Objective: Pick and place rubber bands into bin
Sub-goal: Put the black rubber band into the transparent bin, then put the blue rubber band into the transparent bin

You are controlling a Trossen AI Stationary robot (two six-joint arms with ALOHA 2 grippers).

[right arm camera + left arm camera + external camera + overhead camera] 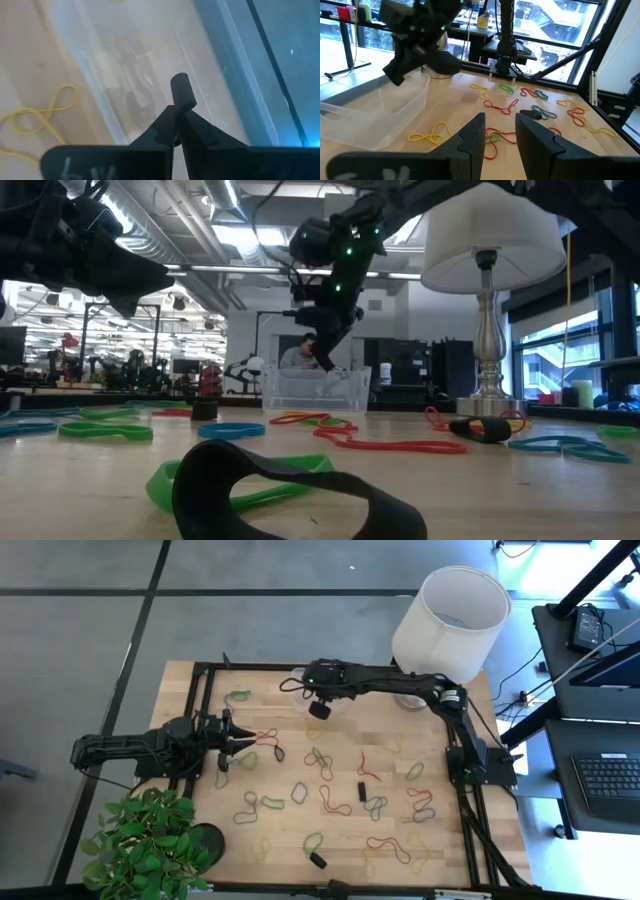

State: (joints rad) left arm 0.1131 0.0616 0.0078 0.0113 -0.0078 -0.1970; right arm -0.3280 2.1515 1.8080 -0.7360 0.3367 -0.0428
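Several rubber bands [320,762] in red, green, yellow and grey lie flat on the wooden table [470,840]. The clear bin [298,686] stands near the far edge and also shows in the low view [315,390]. My right gripper [320,708] hangs over the bin, pointing steeply down, shut on a small black rubber band [181,91]. My left gripper [245,737] waits level at the table's left, open, with nothing between its fingers [470,137]. My right gripper pinches the black rubber band's near end [179,104] between its two fingertips. The fingers come slanting down from above. The band sticks out past the tips, lifted clear over the bin's floor [145,70].
A white lampshade [450,612] on a metal lamp stand [487,350] rises at the far right, beside the bin. A potted plant [150,840] fills the near left corner. Small black blocky pieces [362,790] [318,861] lie among the bands. A black frame [205,690] edges the table.
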